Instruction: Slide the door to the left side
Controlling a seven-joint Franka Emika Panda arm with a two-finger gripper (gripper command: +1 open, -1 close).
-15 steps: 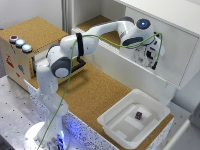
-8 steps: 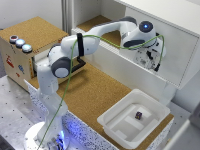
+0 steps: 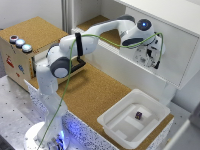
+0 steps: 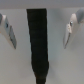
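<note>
Cork-topped counter under a white cabinet. Large flat white rectangular door panel on the cabinet front, toward the exterior view's right. White robot arm reaches up to it; gripper pressed close against the panel. Wrist view: black vertical handle stands between the two pale fingers, jaws apart, not touching it. White plastic tray-like bin on the counter, small dark object inside. Cork-covered box with coloured buttons at the exterior view's left.

white bin, cork button box
</note>
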